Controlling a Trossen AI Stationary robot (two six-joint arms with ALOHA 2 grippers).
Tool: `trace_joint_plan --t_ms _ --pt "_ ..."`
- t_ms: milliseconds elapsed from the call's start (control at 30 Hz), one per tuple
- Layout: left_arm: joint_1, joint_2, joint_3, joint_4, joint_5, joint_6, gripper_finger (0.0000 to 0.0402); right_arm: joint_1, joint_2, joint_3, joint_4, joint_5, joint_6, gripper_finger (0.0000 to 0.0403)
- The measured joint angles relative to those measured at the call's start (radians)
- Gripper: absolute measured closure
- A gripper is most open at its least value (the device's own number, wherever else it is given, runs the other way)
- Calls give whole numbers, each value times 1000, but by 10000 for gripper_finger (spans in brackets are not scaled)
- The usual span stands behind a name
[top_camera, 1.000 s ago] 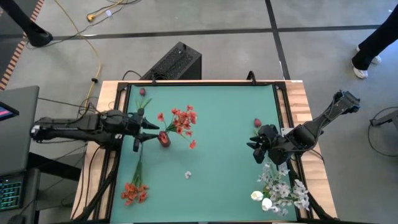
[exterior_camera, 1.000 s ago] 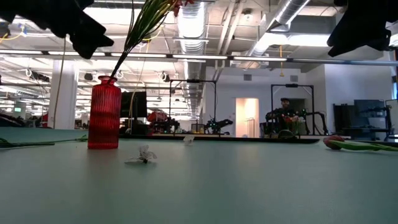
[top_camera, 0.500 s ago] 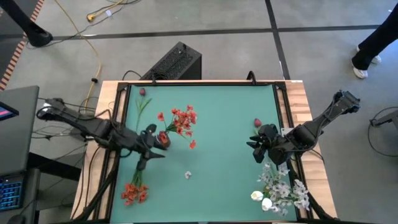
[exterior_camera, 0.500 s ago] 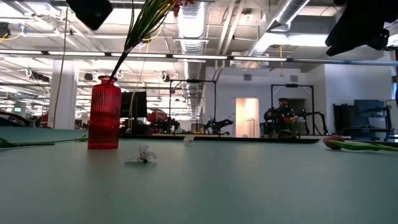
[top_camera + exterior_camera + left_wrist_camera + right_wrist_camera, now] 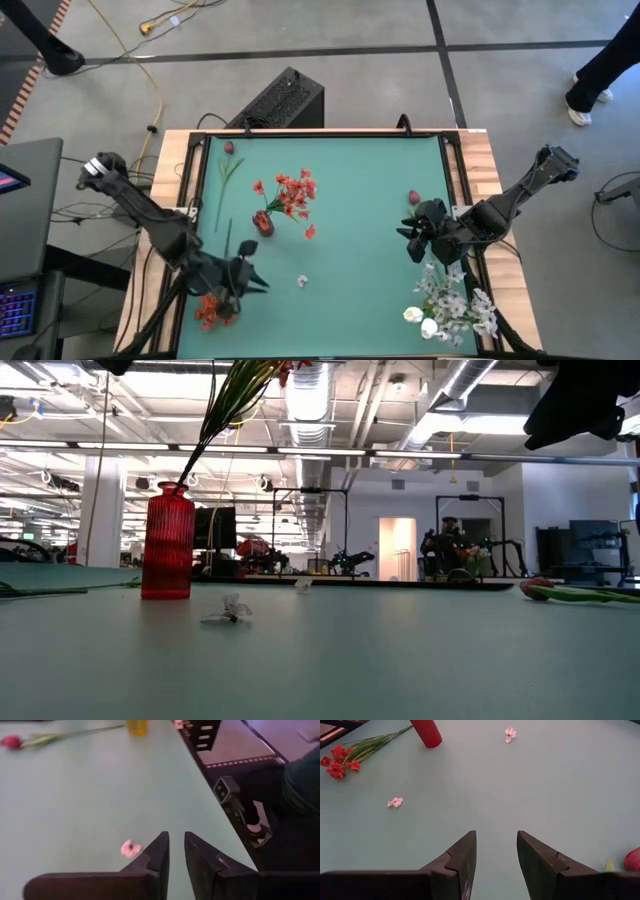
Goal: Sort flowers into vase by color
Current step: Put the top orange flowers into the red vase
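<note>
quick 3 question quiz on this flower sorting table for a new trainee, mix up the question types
1. True or false: the red vase already holds orange-red flowers.
2. Multiple choice: the white flowers lie nearest to A) the red vase, B) the right gripper, C) the table's far edge.
3. Fill in: the left gripper is next to a loose flower cluster whose colour is ___.

Key: 1 true; 2 B; 3 orange-red.
</note>
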Motion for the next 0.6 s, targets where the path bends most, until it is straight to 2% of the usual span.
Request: trace_joint_plan --t_ms 167,300,433,600 --pt "2 161 0 167 -4 140 394 -3 0 0 1 3 -8 236" --pt "47 276 23 281 -24 264 399 -10 0 0 8 4 -7 236" --pt "130 348 50 363 -34 377 401 -9 0 0 23 4 -8 236" --pt "272 361 94 361 2 419 401 -9 0 0 45 4 -10 236"
